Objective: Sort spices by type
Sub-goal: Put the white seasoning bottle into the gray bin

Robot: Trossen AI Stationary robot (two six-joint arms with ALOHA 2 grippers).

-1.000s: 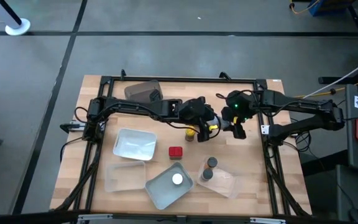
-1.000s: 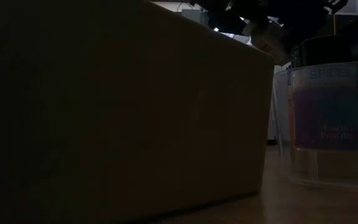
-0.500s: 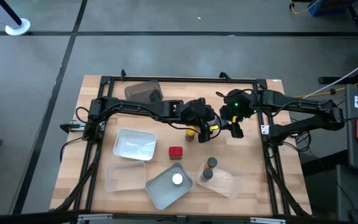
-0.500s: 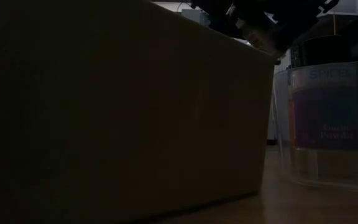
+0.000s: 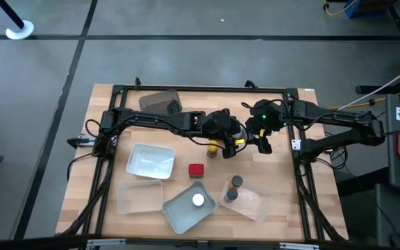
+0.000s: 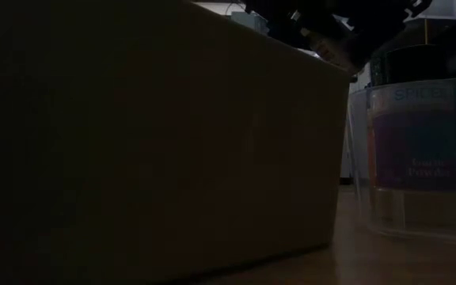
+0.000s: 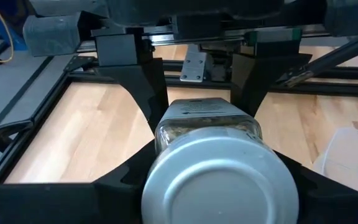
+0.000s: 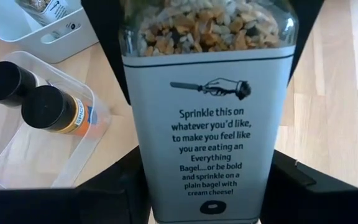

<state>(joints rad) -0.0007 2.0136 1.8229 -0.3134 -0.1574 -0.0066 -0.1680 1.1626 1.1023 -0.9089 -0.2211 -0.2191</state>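
The left gripper (image 5: 222, 141) is working near the centre of the table (image 5: 283, 215) and is pinching a spice jar with a silver lid (image 7: 219, 180) between its two fingers. The right gripper (image 5: 264, 144), just at three o'clock of it, is gripping a glass shaker of bagel seasoning (image 8: 207, 112) on both sides. A yellow-lidded jar (image 5: 213, 148) is standing at nine o'clock of the left gripper. A red box (image 5: 196, 169) is lying at seven o'clock of it. Two dark-lidded jars (image 5: 234, 187) are standing in the clear tray (image 5: 252, 205) at five o'clock. A white-lidded jar (image 5: 198, 201) is sitting in the grey tray (image 5: 179, 217).
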